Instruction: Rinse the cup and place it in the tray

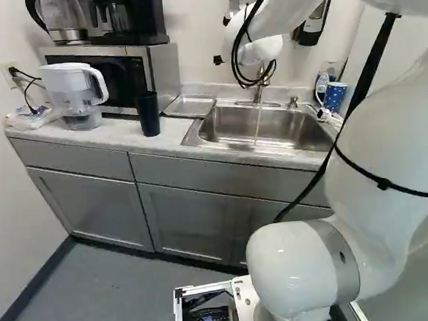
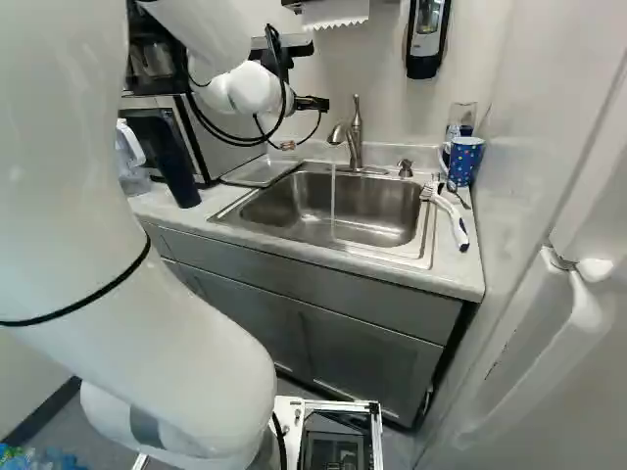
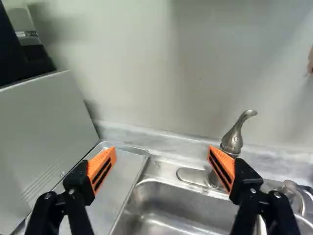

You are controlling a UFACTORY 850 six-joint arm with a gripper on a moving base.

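Note:
The gripper [image 2: 312, 103] shows only in part past the wrist, above the counter's back. In the wrist view the gripper [image 3: 162, 155] is open with nothing between its orange pads, facing the wall. One finger overlies the metal tray [image 3: 122, 169], the other the faucet lever [image 3: 234, 139]. A tall dark cup [image 1: 148, 114] stands upright on the counter, left of the tray [image 1: 189, 105] in the left base view and away from the gripper. Water runs from the faucet [image 2: 355, 132] into the sink [image 2: 392, 211]. The cup's inside is hidden.
A microwave [image 1: 156, 65] stands behind the cup, with a water pitcher [image 1: 77, 89] beside it. Right of the sink in the right base view are a blue dotted mug [image 2: 464, 160] and a white brush [image 2: 453, 220]. A soap dispenser [image 2: 427, 37] hangs on the wall.

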